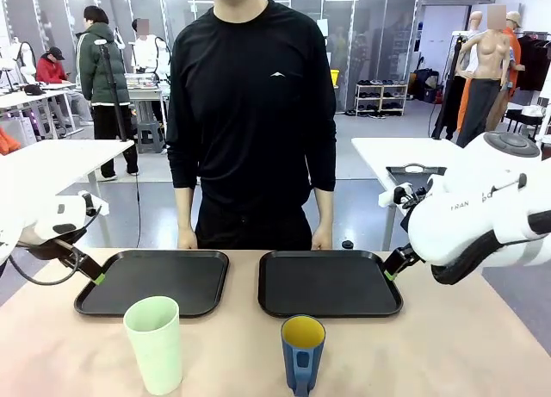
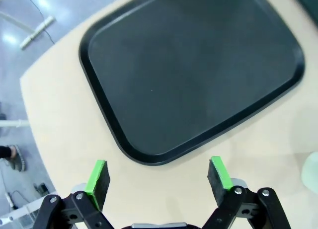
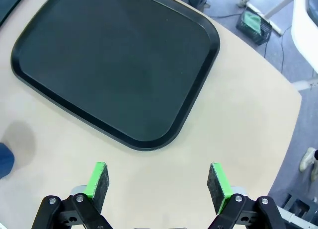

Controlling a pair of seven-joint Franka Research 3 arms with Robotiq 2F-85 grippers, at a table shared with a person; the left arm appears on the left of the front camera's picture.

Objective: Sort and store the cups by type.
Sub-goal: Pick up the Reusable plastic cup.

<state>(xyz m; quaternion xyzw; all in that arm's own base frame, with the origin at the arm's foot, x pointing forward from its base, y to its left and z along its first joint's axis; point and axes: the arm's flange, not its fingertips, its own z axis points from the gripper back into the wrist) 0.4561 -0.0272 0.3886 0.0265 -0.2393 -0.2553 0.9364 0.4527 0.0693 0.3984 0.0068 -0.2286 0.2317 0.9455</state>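
Nothing is sorted yet, as far as I can judge: both black trays lie bare. The left hand (image 2: 158, 173) hangs open, green pads wide apart and holding nothing, just short of the near corner of the left tray (image 2: 189, 70). The mint-green tumbler (image 1: 155, 344) stands upright on the surface (image 1: 430, 354) off to that hand's side, nearer the robot than the tray and well apart from the pads. The right hand (image 3: 158, 175) is likewise spread and empty, over bare surface just before a corner of the right tray (image 3: 114, 65). The dark blue mug (image 1: 302, 352), yellow inside, stands upright off to its side, untouched. The person's hands (image 1: 186, 239) rest at the far edge, beyond both trays. What is left, I judge, is the whole job: each cup must be taken up and stored by type. The only legible writing is "FRAN", part of a word on the right arm (image 1: 482, 216); the small white mark on the person's shirt cannot be read
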